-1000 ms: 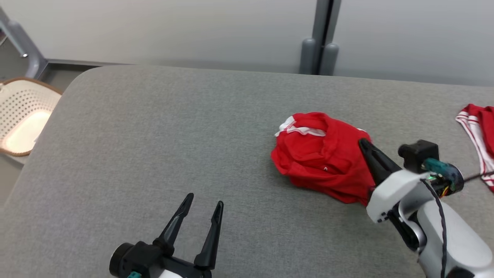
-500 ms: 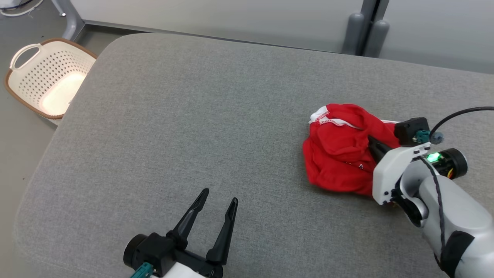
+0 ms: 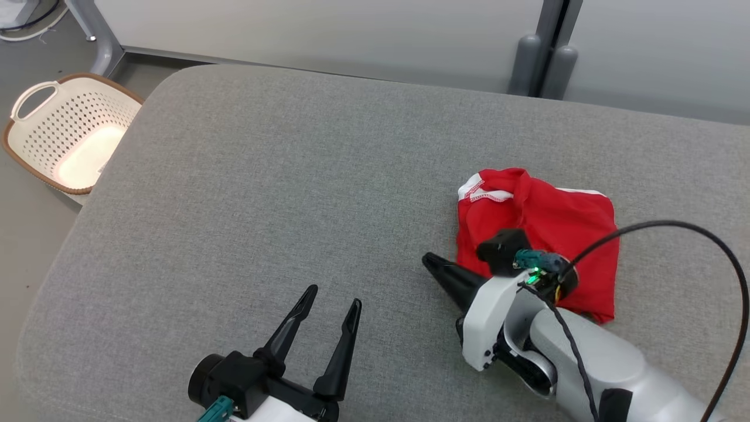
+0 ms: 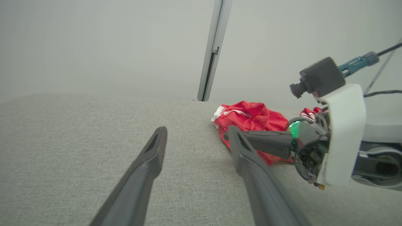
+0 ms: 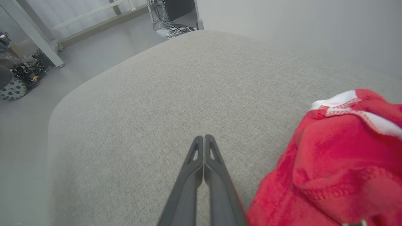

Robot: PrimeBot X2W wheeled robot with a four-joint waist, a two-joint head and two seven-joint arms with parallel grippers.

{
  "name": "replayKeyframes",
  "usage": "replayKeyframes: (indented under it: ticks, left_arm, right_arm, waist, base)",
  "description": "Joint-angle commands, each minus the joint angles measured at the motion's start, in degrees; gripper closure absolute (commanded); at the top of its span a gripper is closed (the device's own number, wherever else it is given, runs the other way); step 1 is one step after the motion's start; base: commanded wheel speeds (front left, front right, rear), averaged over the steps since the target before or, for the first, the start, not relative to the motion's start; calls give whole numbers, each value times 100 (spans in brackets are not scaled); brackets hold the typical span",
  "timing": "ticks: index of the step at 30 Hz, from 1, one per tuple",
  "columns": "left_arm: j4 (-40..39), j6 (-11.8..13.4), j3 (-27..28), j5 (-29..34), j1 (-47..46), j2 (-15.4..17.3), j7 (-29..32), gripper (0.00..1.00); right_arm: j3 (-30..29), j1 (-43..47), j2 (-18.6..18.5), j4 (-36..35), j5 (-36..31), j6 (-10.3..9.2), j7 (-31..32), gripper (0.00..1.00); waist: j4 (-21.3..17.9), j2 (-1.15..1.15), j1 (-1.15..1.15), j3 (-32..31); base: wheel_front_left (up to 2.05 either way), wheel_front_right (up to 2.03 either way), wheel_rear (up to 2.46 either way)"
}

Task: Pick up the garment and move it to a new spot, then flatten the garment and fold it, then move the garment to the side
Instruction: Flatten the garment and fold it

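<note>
Grey cushioned surface (image 3: 246, 193) holds a crumpled red garment (image 3: 556, 225), white-trimmed.

A cream perforated basket (image 3: 53, 123) stands on the floor (image 3: 23, 246) beside the grey table (image 3: 263, 176).

Red garment (image 3: 556, 223): matt cloth w/ white stitched trim; table (image 3: 293, 176): rough grey woven fabric; basket (image 3: 53, 123): smooth perforated plastic

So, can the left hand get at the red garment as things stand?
Probably, but not straight: the shut right hand lies between the open left hand and the red garment.
</note>
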Motion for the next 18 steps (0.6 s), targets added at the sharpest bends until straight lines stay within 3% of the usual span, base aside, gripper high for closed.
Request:
replayKeyframes:
  ticks: [1, 9, 14, 18]
  left_arm:
    - [13, -38, -5, 36, 17, 18, -24, 0]
    - [-57, -36, -20, 40, 88, 16, -24, 0]
    - [-99, -38, -138, -55, -57, 17, -25, 0]
    - [-60, -43, -239, -134, -216, 16, -24, 0]
  right_arm:
    - [126, -54, -35, -66, 164, -3, -202, 100]
    - [-245, -613, -548, 741, 328, -3, -787, 100]
    - [-384, -1078, -1032, 1438, 252, -3, -523, 100]
    - [-243, -1308, -1320, 1597, 260, -3, -208, 100]
  waist:
    - [-24, 0, 0, -40]
    - [-17, 0, 0, -28]
    - [203, 0, 0, 249]
    - [442, 0, 0, 495]
  base:
    - [0, 0, 0]
    - [0, 0, 0]
    - [0, 0, 0]
    - [0, 0, 0]
